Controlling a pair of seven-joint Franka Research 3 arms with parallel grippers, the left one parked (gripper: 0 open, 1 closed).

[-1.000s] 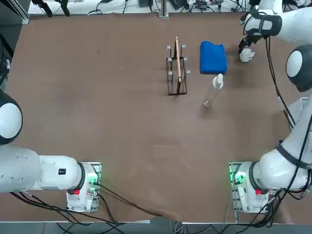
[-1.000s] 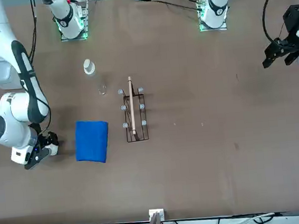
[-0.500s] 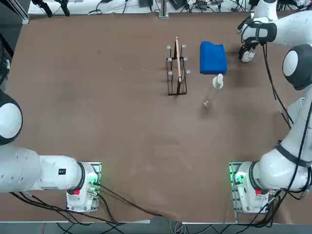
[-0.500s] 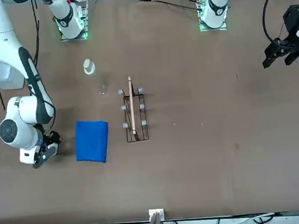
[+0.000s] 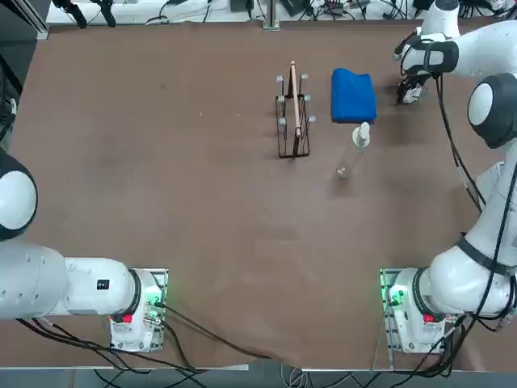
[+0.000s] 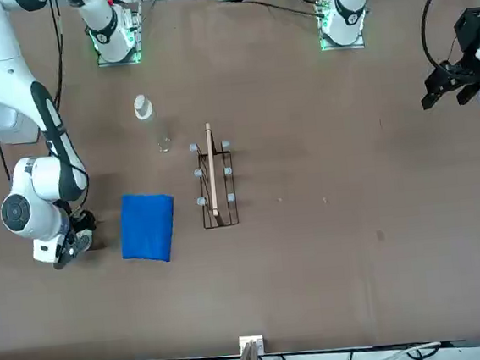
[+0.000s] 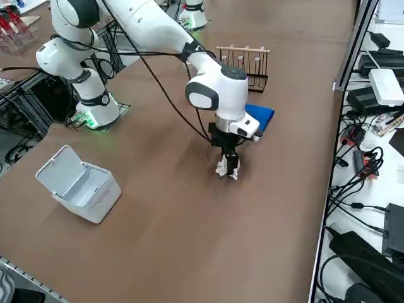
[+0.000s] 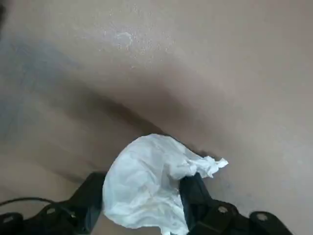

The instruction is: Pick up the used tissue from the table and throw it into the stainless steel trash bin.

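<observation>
The used tissue (image 8: 146, 178), a small crumpled white wad, lies on the brown table (image 5: 202, 202) at the far right, just right of the blue cloth. My right gripper (image 8: 142, 191) points straight down over it, open, its two black fingers (image 8: 193, 192) standing on either side of the wad and close against it. From overhead the gripper (image 5: 409, 89) covers most of the tissue (image 5: 414, 94). In the side view the tissue (image 7: 228, 169) shows white below the gripper (image 7: 226, 163). The stainless steel trash bin (image 7: 88, 194) stands at the table's right edge with its lid up.
A folded blue cloth (image 5: 353, 94) lies left of the gripper. A clear white-capped bottle (image 5: 353, 147) lies nearer the robot. A black wire rack (image 5: 292, 115) holding a thin board stands further left. Bare tabletop lies between the gripper and the bin.
The right gripper has come down over the tissue. Its fingers have drawn in slightly around the wad.
</observation>
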